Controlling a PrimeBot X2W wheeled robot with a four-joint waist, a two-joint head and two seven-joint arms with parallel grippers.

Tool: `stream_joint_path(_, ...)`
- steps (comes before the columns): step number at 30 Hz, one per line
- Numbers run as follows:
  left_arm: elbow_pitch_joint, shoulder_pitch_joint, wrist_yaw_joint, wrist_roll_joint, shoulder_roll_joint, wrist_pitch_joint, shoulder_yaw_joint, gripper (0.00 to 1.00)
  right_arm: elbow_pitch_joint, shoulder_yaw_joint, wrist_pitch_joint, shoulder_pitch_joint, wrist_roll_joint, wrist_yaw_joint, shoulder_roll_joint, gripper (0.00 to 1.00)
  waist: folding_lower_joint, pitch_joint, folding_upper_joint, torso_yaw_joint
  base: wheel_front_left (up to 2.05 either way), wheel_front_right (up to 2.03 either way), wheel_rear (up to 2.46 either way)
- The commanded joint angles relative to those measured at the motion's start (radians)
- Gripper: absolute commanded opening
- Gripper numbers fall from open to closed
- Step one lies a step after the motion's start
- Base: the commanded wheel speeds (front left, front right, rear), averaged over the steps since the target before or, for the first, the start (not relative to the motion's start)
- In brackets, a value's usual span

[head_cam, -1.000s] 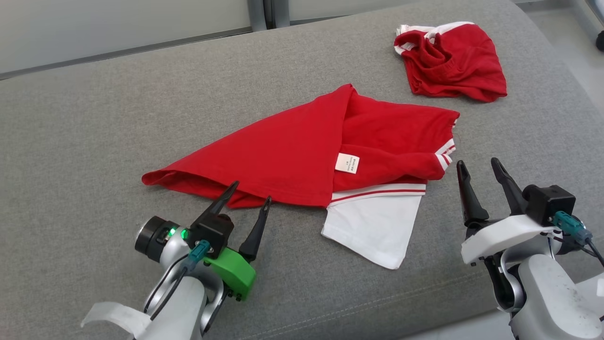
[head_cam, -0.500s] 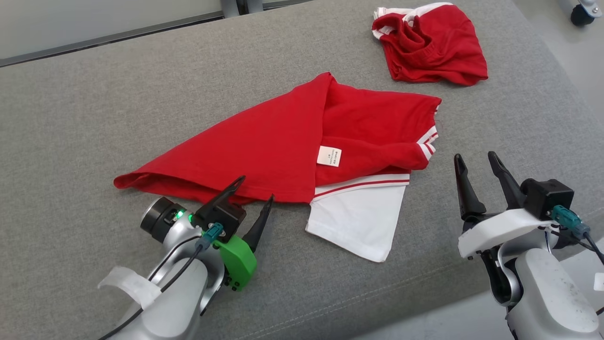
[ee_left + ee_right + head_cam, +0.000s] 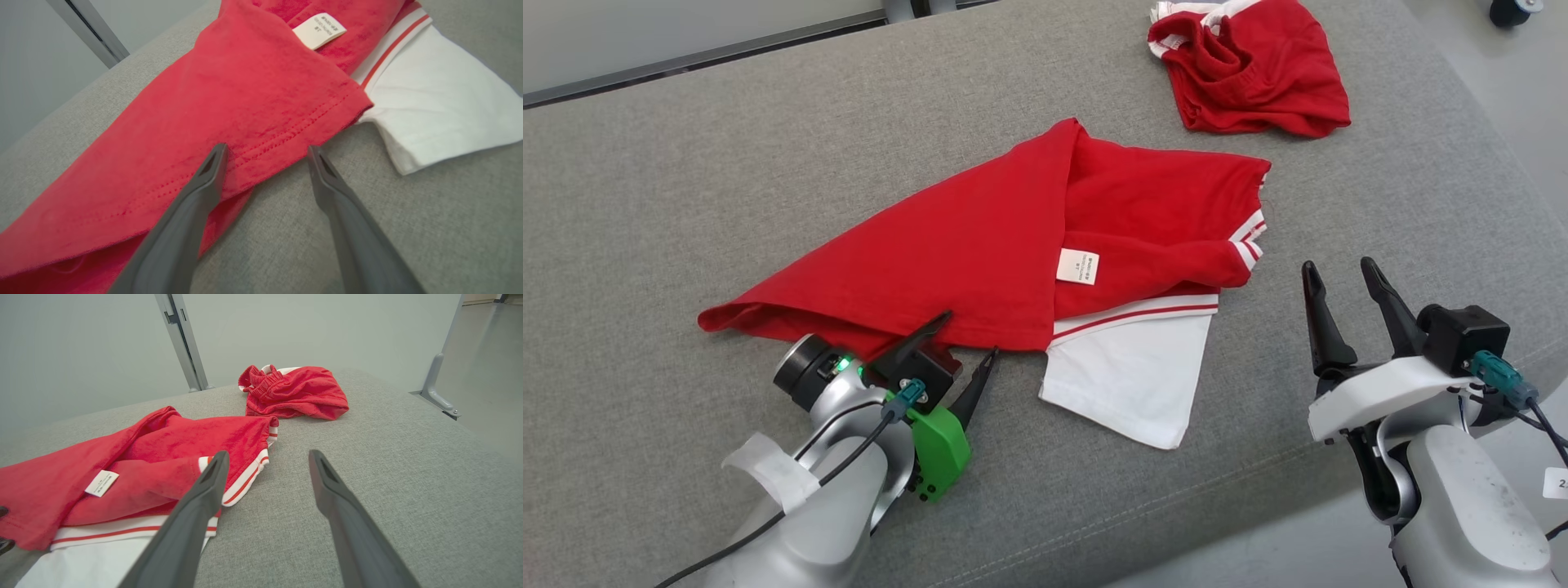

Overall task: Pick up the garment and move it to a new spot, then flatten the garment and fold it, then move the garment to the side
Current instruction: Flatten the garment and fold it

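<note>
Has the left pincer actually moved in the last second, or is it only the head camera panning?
Yes. Judged against the red garment, the left pincer has moved right along its near hem, closer to the white panel, jaws open.

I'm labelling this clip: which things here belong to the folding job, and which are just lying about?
In the job: red and white shirt; left gripper, open at its hem; right gripper, open.
Lying about: red shorts, apart on the grey cushion.

Crumpled red shorts (image 3: pixel 1258 73) lie on the grey cushion (image 3: pixel 686 188).
</note>
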Motion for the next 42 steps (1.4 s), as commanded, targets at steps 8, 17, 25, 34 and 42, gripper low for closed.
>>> stream_joint_path(8,0.089,-0.061,0.014,0.055,-0.021,-0.002,-0.049,1.0,0.0,0.006,-0.005,-0.013,-0.007,0.0,0.007,1.0,0.0,0.001,0.0,-0.012,0.0,0.0,0.0)
stream_joint_path(17,0.086,-0.073,0.023,0.037,-0.026,-0.002,-0.037,0.0,-0.005,-0.006,-0.005,-0.001,-0.013,0.0,0.012,1.0,0.0,-0.002,0.0,-0.009,0.0,0.0,0.0)
stream_joint_path(25,0.028,-0.056,0.017,0.021,-0.035,-0.002,-0.033,0.0,0.004,-0.002,-0.005,0.012,-0.011,0.0,0.013,1.0,0.0,-0.022,0.0,0.02,0.0,0.0,0.0)
stream_joint_path(34,-0.1,-0.078,0.013,0.0,0.007,-0.002,0.01,0.0,0.012,0.0,-0.005,0.026,-0.007,0.0,0.009,1.0,0.0,-0.042,0.0,0.058,0.0,0.0,0.0)
stream_joint_path(42,-0.144,-0.125,0.007,-0.012,0.126,-0.002,0.054,0.0,0.022,0.013,-0.005,0.024,-0.003,0.0,0.011,1.0,0.0,-0.045,0.0,0.07,0.0,0.0,0.0)
